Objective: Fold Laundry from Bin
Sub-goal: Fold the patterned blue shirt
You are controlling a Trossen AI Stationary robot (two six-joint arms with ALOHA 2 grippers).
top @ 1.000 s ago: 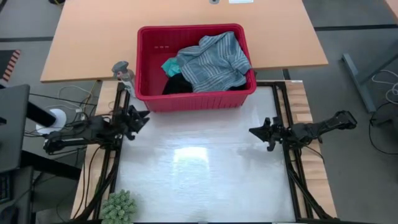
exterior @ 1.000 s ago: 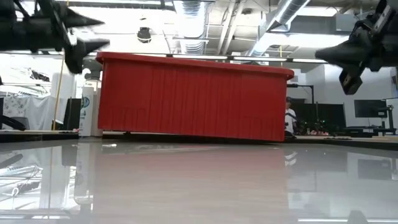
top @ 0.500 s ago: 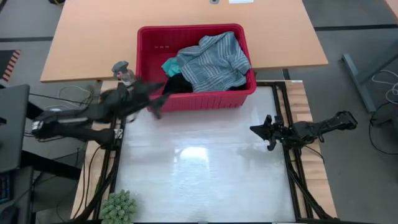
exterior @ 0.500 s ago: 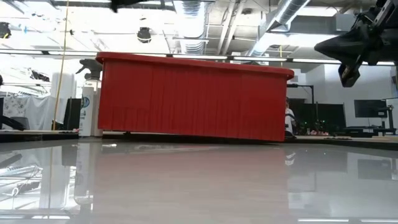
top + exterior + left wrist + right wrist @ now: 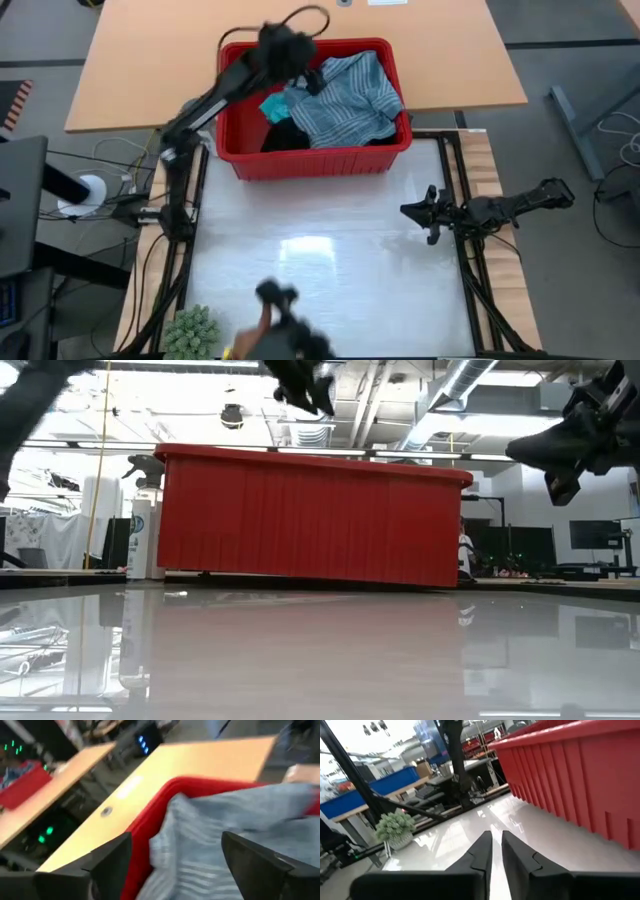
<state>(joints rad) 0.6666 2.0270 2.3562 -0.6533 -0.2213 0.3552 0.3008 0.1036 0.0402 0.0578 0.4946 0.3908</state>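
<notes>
Laundry sits heaped in the bin, which stands at the far edge of the worktop, a little left of centre. I see the striped shirt on top, a turquoise piece and black cloth tucked under it at the bin's left side. Being uppermost, the shirt looks to me like the natural first pick.

My left gripper hangs over the bin's middle, above the shirt's edge, with its fingers spread wide and nothing between them, which I read as a reach set up for a grab. My right gripper waits low over the worktop's right edge, fingers nearly together and empty, leaving the middle free for laying cloth out.

From overhead I get the whole pile and both arms. The left wrist view alone shows the shirt between those spread fingers. The low view hides the cloth behind the bin's wall. The right wrist view shows its narrow gap and a small plant.
</notes>
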